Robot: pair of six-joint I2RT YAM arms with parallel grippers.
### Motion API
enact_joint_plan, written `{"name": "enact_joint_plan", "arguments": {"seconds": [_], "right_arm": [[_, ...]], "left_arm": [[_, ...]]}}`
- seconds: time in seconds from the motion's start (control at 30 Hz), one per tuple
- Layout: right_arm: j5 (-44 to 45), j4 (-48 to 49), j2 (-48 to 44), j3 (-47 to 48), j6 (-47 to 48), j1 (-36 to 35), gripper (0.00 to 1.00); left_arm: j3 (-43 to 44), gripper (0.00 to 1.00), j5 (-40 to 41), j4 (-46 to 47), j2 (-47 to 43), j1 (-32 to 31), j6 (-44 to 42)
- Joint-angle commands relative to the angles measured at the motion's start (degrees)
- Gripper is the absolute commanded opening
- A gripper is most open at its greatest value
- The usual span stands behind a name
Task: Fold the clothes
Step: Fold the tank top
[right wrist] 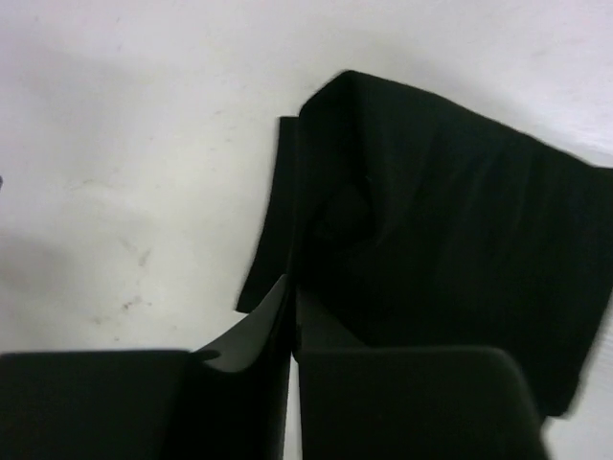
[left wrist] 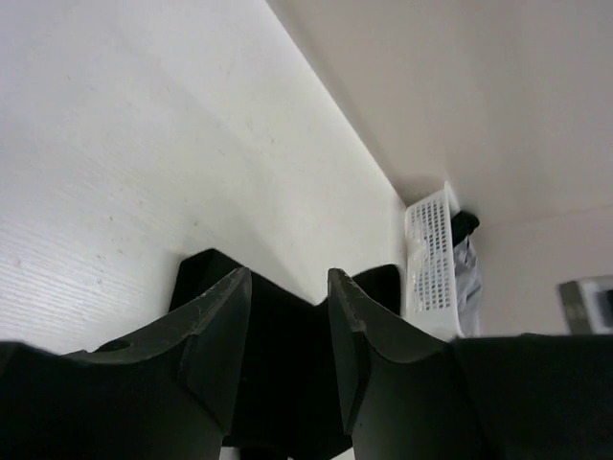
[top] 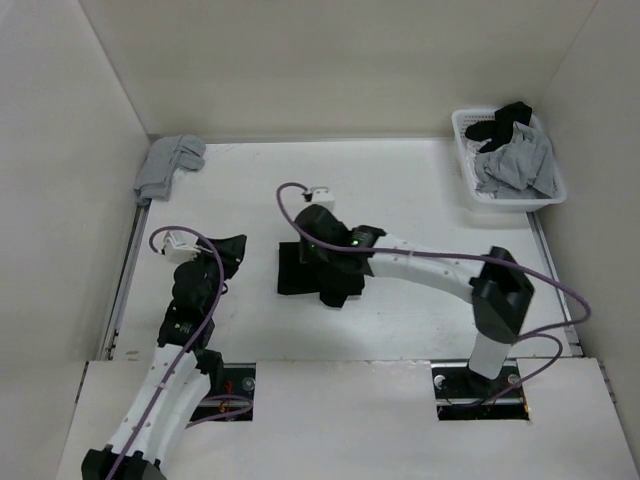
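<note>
1. The clothes lie folded at the centre of the table (partly under the right arm).
2. The right gripper, pressed together, is over their edge, probably to flatten the fold.
3. The left gripper, spread and empty, sits at their 9 o'clock, out of the way.

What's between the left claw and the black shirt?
Nothing, just bare white table between the left gripper and the black shirt, seen in the top view.

right end effector pinched closed
</note>
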State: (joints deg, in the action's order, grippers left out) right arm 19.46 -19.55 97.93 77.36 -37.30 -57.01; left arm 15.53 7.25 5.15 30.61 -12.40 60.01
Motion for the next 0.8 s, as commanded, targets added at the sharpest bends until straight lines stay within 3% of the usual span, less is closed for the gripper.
{"name": "enact_joint_plan", "arguments": {"seconds": [0.0,0.07,0.13,0.3,0.4,0.53,0.67,0.77], "right_arm": [[1.1,-1.7,8.2,9.9,-0.9,-2.5,0.10],[0.1,-1.6,13.1,14.2,-2.5,-3.5,0.26],[-1.5,0.1,14.2,15.2,-4.3,-4.3,0.35],[-3.0,8.9,4.6,3.7,-4.4,-4.7,0.42],[-3.3,13.8,-2.9,-6.5,-4.0,-2.0,0.32],[-6.4,19.9,-7.9,-18.0,-3.9,1.9,0.07],[-11.2,30.8,-9.6,-28.2,-4.9,4.1,0.04],[-13.0,37.5,-8.8,-33.7,-6.6,5.2,0.04]], "left_arm": [[2.8,0.36,-5.5,-0.9,-1.2,4.4,0.4],[2.9,0.36,-7.6,-0.9,-0.6,6.7,0.6],[3.0,0.36,-9.3,-0.5,-0.3,9.0,0.6],[2.8,0.37,-9.4,1.8,3.2,7.8,0.7],[3.2,0.37,-8.4,5.6,8.2,2.3,0.4],[4.5,0.35,-4.0,11.5,17.8,-10.2,-1.1],[4.2,0.31,1.4,15.7,26.8,-20.5,-1.7],[2.5,0.29,2.4,19.2,31.8,-24.3,-0.8]]}}
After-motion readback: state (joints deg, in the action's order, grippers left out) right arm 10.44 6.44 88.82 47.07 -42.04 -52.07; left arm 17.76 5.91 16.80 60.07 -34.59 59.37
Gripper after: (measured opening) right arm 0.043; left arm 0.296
